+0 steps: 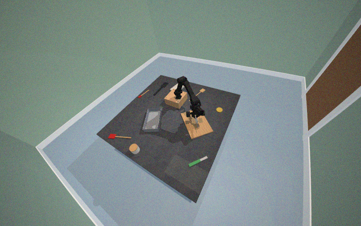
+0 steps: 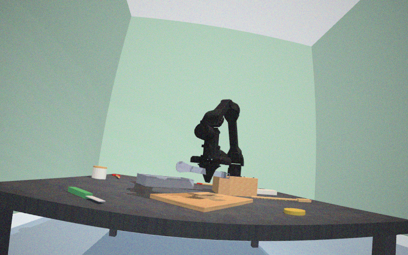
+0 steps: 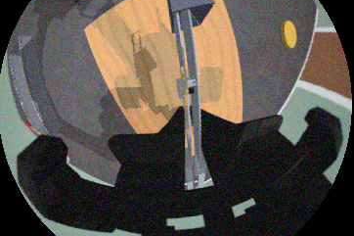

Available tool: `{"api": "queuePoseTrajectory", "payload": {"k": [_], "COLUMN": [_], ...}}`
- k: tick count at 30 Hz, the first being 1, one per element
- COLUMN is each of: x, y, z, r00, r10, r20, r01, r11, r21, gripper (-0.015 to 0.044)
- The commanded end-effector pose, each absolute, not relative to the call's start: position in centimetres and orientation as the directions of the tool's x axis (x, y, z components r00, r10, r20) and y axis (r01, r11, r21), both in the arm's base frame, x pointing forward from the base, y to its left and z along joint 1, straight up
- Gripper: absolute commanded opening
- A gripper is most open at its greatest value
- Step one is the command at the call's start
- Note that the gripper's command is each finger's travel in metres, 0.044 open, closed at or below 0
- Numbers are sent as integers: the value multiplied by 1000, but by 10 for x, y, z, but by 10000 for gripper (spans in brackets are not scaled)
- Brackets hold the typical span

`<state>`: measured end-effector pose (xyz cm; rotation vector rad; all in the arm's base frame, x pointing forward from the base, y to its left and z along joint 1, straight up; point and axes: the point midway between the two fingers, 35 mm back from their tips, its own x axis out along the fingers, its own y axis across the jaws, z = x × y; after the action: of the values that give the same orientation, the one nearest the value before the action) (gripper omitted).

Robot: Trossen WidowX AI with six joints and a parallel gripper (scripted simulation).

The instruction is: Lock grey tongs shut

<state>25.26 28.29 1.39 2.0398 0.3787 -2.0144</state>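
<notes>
The grey tongs (image 1: 196,119) (image 2: 183,167) (image 3: 196,58) hang above the wooden board (image 1: 201,131) (image 2: 180,201) (image 3: 230,68), clear of it. They lie nearly level, with their rounded tips away from the arm's base and slightly higher than the hinge end, where a small ring shows. Their two arms run close together with a narrow gap in the wrist view. My gripper (image 1: 195,115) (image 2: 208,179) (image 3: 186,110) points down and is shut on the tongs nearer their hinge end than their tips. The lock inside the hinge is hidden. The roasting tin (image 1: 151,130) (image 2: 164,181) stands beside the board, without the tongs.
The wooden base block (image 1: 173,103) (image 2: 235,186) stands behind the board. A yellow disc (image 1: 219,109) (image 2: 294,211) (image 3: 288,34) and a wooden spatula (image 1: 202,90) lie to the right. A green-handled knife (image 1: 194,162) (image 2: 79,192), a lidded jar (image 1: 134,148) (image 2: 99,172) and a red spatula (image 1: 112,136) lie farther out.
</notes>
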Motion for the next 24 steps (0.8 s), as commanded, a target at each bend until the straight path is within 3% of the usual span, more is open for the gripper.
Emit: {"api": "queuePoseTrajectory", "payload": {"k": [1,21,24], "x": [253,251,251], "y": [284,282,281], "z": [10,-16,-17], "r00": [13,13,9], "r10": [16,15,7], "r20": [-1000,-1000,-1000], "r01": [351,351,354], "r11": [-936,-936,-935], "r21": [-10,-10,-4], "gripper": [-150,-150,-71]}}
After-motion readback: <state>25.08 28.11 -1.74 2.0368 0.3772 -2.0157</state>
